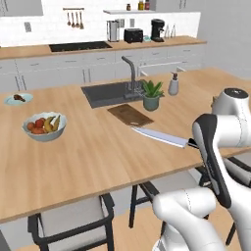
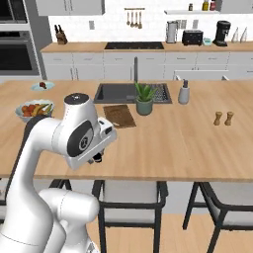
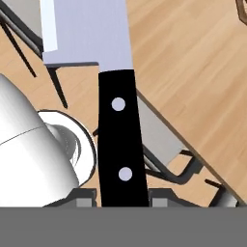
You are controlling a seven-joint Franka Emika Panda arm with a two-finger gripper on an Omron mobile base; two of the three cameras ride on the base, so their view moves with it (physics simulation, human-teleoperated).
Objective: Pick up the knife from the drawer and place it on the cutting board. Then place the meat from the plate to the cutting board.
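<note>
Silver-bladed chef's knife (image 1: 161,137) with its black handle (image 3: 120,140) is clamped in my two-finger gripper (image 3: 120,195), held above the light wooden counter (image 1: 93,147), tip pointing at the small dark brown cutting board (image 1: 130,114) lying just past it near the sink (image 1: 110,93)

My gripper (image 3: 123,200) clamps the knife (image 3: 120,135) by its black handle (two silver rivets showing), blade running up past the wooden counter (image 3: 193,72), a chair (image 3: 164,149) below.
</note>
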